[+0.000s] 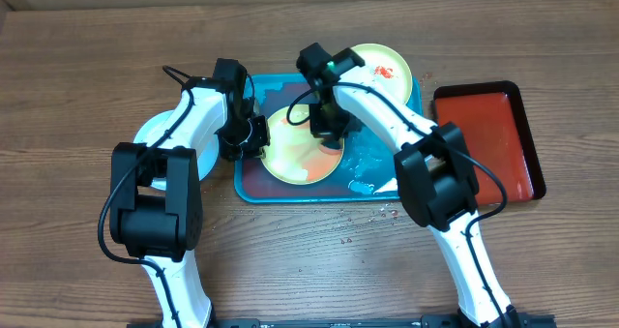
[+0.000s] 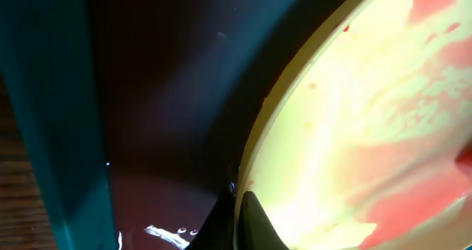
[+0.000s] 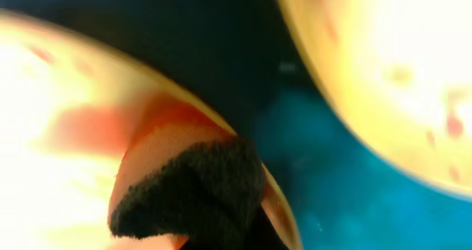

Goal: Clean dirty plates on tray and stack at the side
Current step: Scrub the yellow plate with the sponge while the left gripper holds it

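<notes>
A yellow-green plate with red sauce smears lies about flat on the turquoise tray. My left gripper is shut on its left rim; the left wrist view shows the fingers pinching the plate's edge. My right gripper is shut on a black sponge pressed against the plate's face. A second yellow-green plate with a red smear lies at the tray's far right corner and also shows in the right wrist view. A light blue plate lies on the table left of the tray.
A dark red tray with a black rim lies right of the turquoise tray. White scraps and wet patches lie on the tray's near right part. Small crumbs lie on the wooden table in front of it.
</notes>
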Tool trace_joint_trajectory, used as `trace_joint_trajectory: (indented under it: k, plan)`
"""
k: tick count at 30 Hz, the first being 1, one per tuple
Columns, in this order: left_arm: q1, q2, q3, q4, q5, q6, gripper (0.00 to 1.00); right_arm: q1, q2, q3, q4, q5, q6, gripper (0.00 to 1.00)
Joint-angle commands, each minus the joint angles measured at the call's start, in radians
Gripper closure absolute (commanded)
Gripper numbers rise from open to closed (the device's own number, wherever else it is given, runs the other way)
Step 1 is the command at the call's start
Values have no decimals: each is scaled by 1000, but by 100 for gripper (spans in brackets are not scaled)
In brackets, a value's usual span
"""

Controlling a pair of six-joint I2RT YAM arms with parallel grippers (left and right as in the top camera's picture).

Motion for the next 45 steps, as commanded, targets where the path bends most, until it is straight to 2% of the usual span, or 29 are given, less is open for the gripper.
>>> trace_joint_trajectory:
  k: [1, 5, 8, 16, 20, 24, 28, 33, 39, 45]
  plan:
    - [0, 12, -6, -3, -10, 19, 96, 6, 27, -18, 109, -2, 4, 96]
    - [0, 12, -6, -3, -10, 20, 96, 37, 76, -18, 225, -248, 2, 96]
    - [0, 12, -6, -3, -10, 19, 96, 58, 107, -18, 238, -382, 1, 96]
    - [0, 12, -6, -3, -10, 20, 96, 68, 100, -17, 30, -463, -85, 96]
    - [0, 12, -6, -3, -11, 20, 96, 49, 86, -16, -102, -319, -99, 96]
    - [0, 12, -6, -3, -10, 20, 96, 30, 55, -16, -170, -66, -25, 96]
    - [0, 12, -6, -3, -11, 20, 96, 16, 35, -16, -163, 123, 66, 96]
    - [0, 12, -6, -3, -10, 20, 96, 11, 35, -16, -59, 147, 71, 96]
    - [0, 12, -6, -3, -10, 20, 96, 32, 76, -16, 135, -6, 70, 96]
    - [0, 12, -6, -3, -10, 20, 96, 42, 146, -16, 210, -380, 33, 96]
